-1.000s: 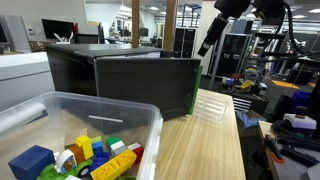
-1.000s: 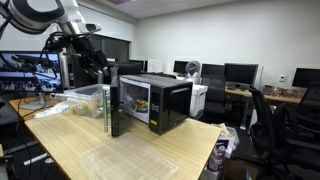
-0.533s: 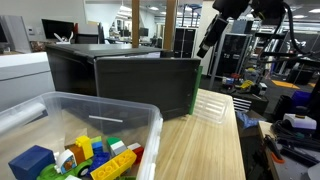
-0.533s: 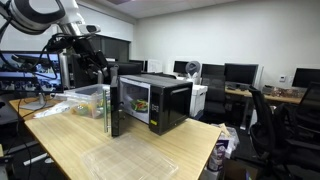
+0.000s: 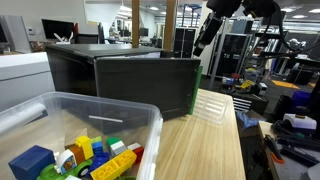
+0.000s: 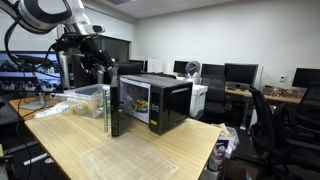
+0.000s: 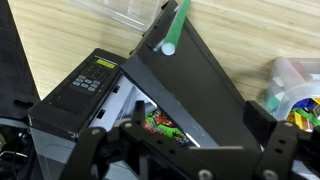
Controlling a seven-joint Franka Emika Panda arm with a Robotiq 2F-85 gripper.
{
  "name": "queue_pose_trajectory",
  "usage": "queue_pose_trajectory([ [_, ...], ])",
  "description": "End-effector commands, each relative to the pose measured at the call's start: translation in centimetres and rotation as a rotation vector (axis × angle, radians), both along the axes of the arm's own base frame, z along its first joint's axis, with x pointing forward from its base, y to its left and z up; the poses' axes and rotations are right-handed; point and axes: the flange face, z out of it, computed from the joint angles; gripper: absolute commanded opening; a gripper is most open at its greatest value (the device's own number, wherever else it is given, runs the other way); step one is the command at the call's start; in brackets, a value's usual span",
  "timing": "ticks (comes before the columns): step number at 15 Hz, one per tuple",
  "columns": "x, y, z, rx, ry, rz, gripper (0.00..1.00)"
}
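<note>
Pincer (image 7: 180,150) released and empty, drawn slightly higher above the microwave (image 6: 165,100) and its swung-open door (image 7: 190,90), touching nothing, well apart from the block bin (image 5: 110,106) by a corner of the table (image 5: 215,140).

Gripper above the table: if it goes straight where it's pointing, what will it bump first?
Probably the microwave, around its open door, which fills the wrist view under the open gripper. Depth is hard to judge.

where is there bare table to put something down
Bare wood lies between the bin and the table edge, up to the clear lid. It is crowded between the bin and the microwave.
</note>
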Motion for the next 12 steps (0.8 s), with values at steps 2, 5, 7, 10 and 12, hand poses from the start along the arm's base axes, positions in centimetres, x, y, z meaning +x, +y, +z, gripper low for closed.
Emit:
queue_pose_trajectory([
  [2, 1.2, -0.3, 0.3, -0.041, 0.022, 0.087, 1.0],
  [5, 1.9, -0.4, 0.5, -0.052, 0.03, 0.131, 1.0],
  [7, 2.2, -0.3, 0.6, -0.062, 0.029, 0.167, 1.0],
  [10, 2.6, -0.2, 0.6, -0.067, 0.033, 0.211, 1.0],
  [12, 2.8, -0.2, 0.5, -0.064, 0.036, 0.224, 1.0],
])
